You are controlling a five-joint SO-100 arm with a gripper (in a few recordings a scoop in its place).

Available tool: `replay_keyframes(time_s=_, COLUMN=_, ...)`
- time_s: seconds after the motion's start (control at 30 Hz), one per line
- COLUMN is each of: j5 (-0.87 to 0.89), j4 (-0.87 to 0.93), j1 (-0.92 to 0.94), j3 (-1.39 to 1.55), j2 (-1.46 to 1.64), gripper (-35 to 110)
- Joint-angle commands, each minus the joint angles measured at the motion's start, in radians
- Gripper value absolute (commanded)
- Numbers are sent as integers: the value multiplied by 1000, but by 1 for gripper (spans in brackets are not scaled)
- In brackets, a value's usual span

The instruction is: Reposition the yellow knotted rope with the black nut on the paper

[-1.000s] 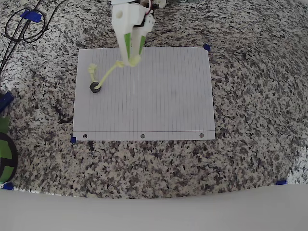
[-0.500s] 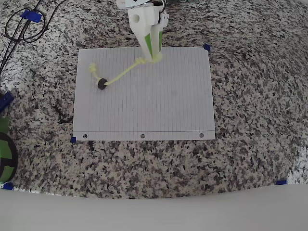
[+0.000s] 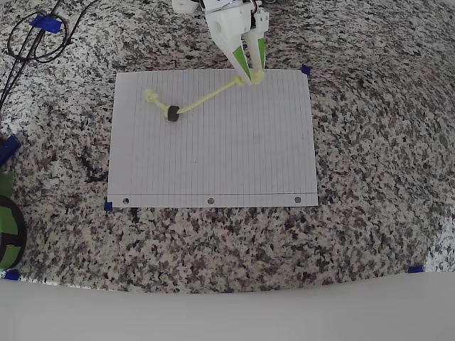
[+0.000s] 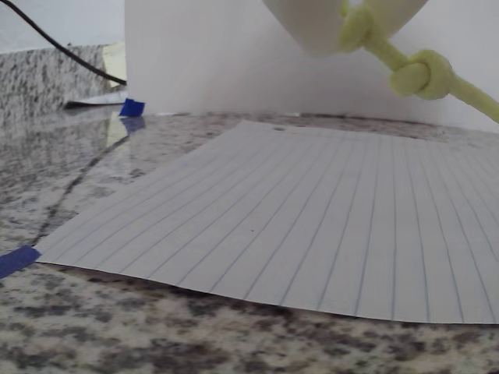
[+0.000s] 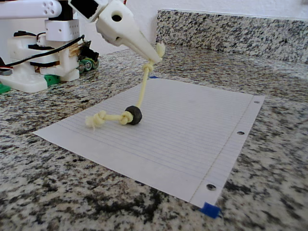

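Note:
The yellow knotted rope (image 3: 206,99) runs slanting across the upper left part of the paper (image 3: 234,156). My gripper (image 3: 254,76) is shut on the rope's upper end, just past the knot (image 4: 421,76), above the paper's far edge. That end hangs lifted (image 5: 144,82) while the black nut (image 3: 173,113) and the other knot (image 3: 150,96) rest on the sheet. In the fixed view the nut (image 5: 134,115) sits threaded on the rope beside the low knot (image 5: 97,120), and the gripper (image 5: 156,54) pinches the top end.
Granite counter (image 3: 370,213) surrounds the sheet. Black cables (image 3: 32,39) lie at the far left corner with blue tape marks (image 3: 47,23). A green and black object (image 3: 8,227) sits at the left edge. The arm's base (image 5: 38,57) stands behind the paper.
My gripper has carried the rope's end rightward along the paper's far edge. The nut and the trailing knot have been dragged right and slightly up the sheet.

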Motion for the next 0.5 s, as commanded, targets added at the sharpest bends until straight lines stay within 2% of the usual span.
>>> replay_keyframes(time_s=0.0, j5=-184, j4=-26, j1=-21, j3=-5, j2=11, gripper=0)
replay_keyframes(time_s=0.1, j5=-238, j4=-28, j1=-21, j3=-5, j2=18, gripper=0)
replay_keyframes(time_s=0.47, j5=-230, j4=-6, j1=-26, j3=-6, j2=20, gripper=0)
